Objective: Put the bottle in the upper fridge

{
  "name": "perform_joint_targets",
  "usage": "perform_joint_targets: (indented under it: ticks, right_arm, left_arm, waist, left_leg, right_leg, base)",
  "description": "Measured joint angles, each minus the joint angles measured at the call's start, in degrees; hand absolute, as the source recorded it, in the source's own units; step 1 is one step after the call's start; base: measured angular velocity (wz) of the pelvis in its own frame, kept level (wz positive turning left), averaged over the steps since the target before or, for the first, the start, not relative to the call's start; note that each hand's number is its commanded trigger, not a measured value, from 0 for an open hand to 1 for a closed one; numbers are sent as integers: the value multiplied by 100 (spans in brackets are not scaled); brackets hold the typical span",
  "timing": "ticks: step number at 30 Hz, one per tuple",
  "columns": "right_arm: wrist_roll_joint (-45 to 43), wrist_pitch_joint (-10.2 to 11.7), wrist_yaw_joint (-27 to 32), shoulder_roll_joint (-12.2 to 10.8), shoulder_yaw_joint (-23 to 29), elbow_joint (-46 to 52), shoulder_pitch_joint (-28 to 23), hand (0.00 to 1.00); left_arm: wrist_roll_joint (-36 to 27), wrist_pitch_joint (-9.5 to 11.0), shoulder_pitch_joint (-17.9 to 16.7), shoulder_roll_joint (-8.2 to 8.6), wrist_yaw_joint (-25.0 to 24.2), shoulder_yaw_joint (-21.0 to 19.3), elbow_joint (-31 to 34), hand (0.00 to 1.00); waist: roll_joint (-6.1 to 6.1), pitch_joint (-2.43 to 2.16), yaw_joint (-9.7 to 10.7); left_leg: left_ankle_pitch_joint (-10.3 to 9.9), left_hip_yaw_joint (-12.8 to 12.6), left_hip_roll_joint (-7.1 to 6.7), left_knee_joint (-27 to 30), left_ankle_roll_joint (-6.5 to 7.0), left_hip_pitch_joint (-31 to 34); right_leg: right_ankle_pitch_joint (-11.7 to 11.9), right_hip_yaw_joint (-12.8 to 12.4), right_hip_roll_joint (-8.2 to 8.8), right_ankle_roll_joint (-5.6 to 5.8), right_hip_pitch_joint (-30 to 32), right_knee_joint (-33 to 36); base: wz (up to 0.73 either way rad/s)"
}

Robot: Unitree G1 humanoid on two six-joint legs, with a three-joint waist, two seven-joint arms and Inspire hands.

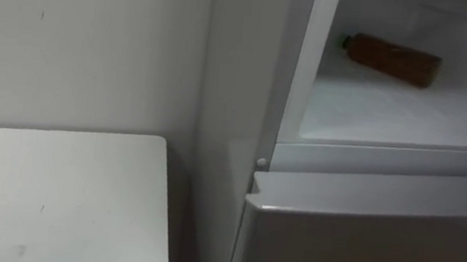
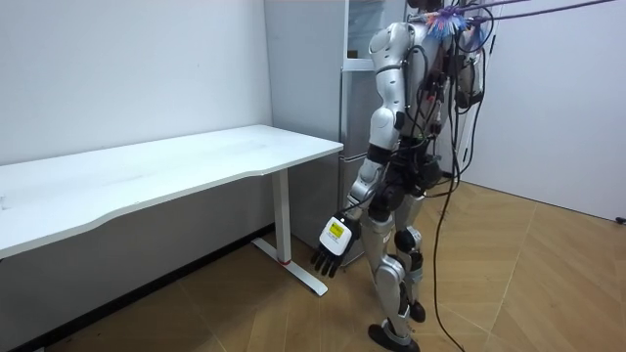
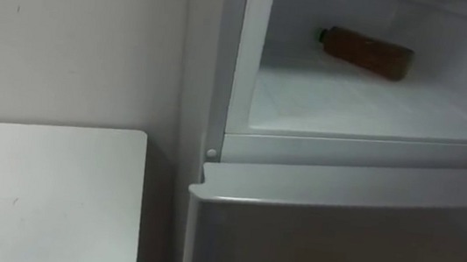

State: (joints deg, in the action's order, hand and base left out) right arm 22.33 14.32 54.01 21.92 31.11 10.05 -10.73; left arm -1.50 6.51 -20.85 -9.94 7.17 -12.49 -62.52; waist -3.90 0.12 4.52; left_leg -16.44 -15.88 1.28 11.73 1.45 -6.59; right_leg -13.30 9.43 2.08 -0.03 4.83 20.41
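A brown bottle (image 1: 393, 59) with a green cap lies on its side at the back of the upper fridge compartment (image 1: 394, 114), which stands open; the bottle (image 3: 368, 52) has its cap pointing left. Nothing touches it. In the room view I stand close before the fridge (image 2: 354, 108), facing it. My left hand (image 2: 333, 244) hangs low beside my leg, fingers relaxed and holding nothing.
The lower fridge door (image 1: 361, 251) is closed just below the open compartment. A white table (image 1: 50, 190) stands against the wall to my left, its corner close to the fridge side. Wooden floor (image 2: 509, 284) stretches behind me.
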Motion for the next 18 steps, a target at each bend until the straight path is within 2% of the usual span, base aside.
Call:
perform_joint_targets:
  ticks: [4,7,9,10,11,12,15,18]
  right_arm:
    - [18,0,-332,-3,-180,206,7,0]
    - [16,96,-547,-41,-502,241,16,0]
    - [-21,128,-666,-218,-838,236,17,0]
    - [-44,129,-688,-248,-944,236,18,0]
    - [-64,129,-790,-316,-1126,232,26,0]
    - [-64,129,-919,-398,-1262,230,36,0]
    - [-64,115,-1274,-454,-1641,229,33,0]
    - [-62,107,-1695,-455,-1936,229,36,0]
  left_arm:
    - [8,-4,0,-6,4,123,28,0]
    - [16,-3,-1,-21,25,321,28,0]
    - [14,-7,0,-23,30,439,17,0]
    - [14,-17,4,-21,33,481,10,0]
    - [14,-31,8,-13,33,559,9,0]
    - [18,-37,7,0,33,604,9,0]
    - [202,-80,8,19,36,598,11,0]
    - [230,-121,12,24,68,599,-3,0]
  waist:
    - [25,-2,-37]
    - [60,3,-148]
    - [180,-2,-290]
    - [119,-9,-310]
    - [154,-7,-339]
    - [246,-13,-382]
    - [292,-4,-437]
    - [279,1,-542]
  left_leg:
    - [4,-17,5,2,-8,1]
    - [5,-33,11,9,-10,-3]
    - [8,-45,64,3,-19,-11]
    - [9,-43,101,2,-21,-12]
    - [12,-29,118,-1,-26,-13]
    - [13,-18,131,-1,-27,-13]
    - [15,44,114,-7,-28,-29]
    - [17,92,107,-10,-30,-92]
  right_leg:
    - [10,-18,-16,-16,-3,14]
    - [29,-13,-19,-39,-9,3]
    - [113,-3,-64,-53,-107,-134]
    - [147,8,-79,-54,-139,-192]
    - [208,16,-108,-54,-191,-301]
    - [255,30,-126,-52,-221,-379]
    - [300,78,-131,-50,-301,-466]
    - [298,118,-132,-51,-394,-482]
  base:
    - [-4]
    - [-5]
    - [-3]
    - [4]
    - [6]
    - [5]
    - [6]
    - [8]
